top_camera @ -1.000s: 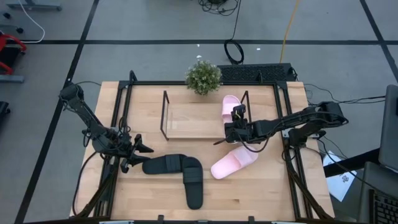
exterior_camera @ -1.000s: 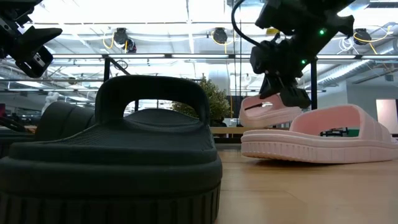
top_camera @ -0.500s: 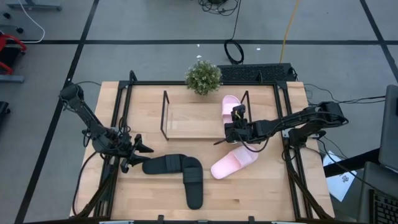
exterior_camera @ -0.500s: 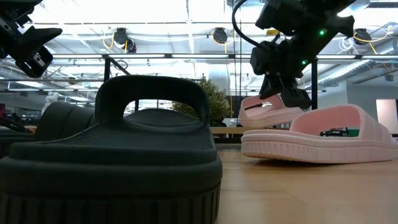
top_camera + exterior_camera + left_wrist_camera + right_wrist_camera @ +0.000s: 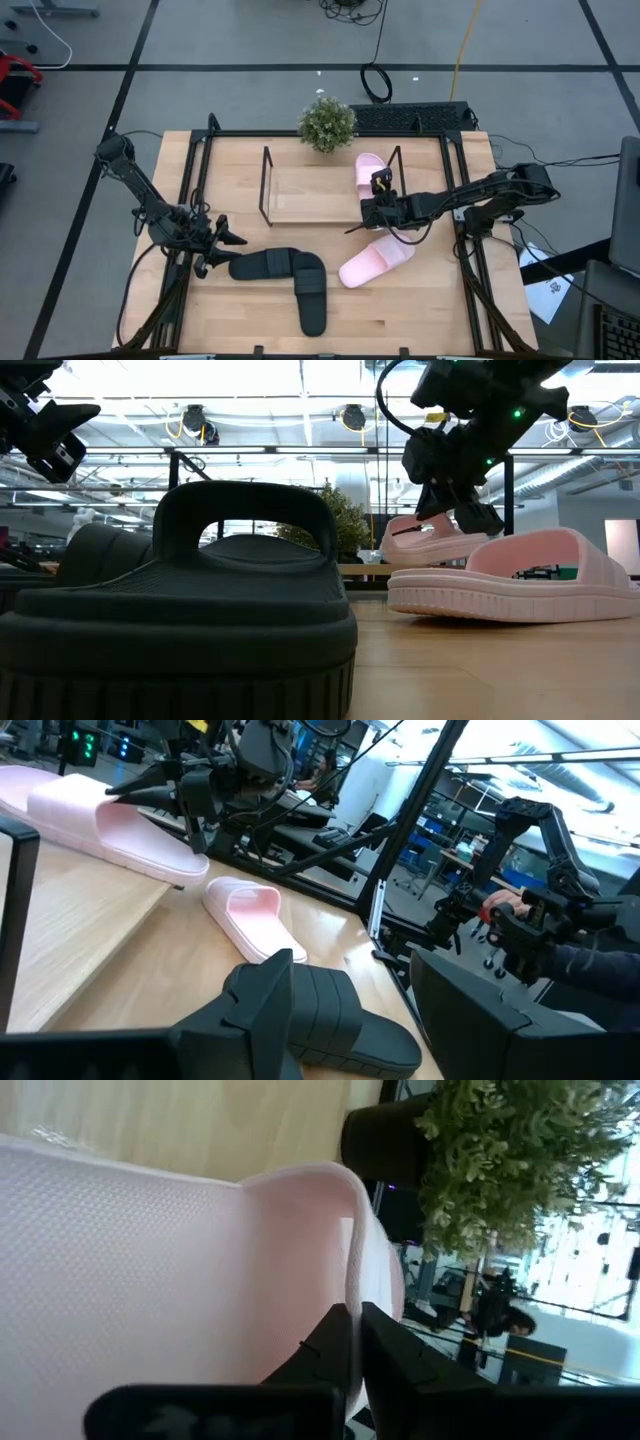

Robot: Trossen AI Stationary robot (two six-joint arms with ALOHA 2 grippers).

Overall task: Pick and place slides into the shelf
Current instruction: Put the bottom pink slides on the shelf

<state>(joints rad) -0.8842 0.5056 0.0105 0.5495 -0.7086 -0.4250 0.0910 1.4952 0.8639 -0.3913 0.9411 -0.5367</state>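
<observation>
From above, the right gripper (image 5: 377,192) covers part of the pink slide (image 5: 369,172) at the shelf's (image 5: 312,193) right wire frame, but its wrist camera shows the fingers (image 5: 335,1342) pinched on the slide's thin edge. The table-level view shows that slide lifted off the table. The left gripper (image 5: 222,240) hovers open beside two black slides (image 5: 290,275); a second pink slide (image 5: 372,262) lies nearby.

The held pink slide (image 5: 370,178) has barely moved.
</observation>
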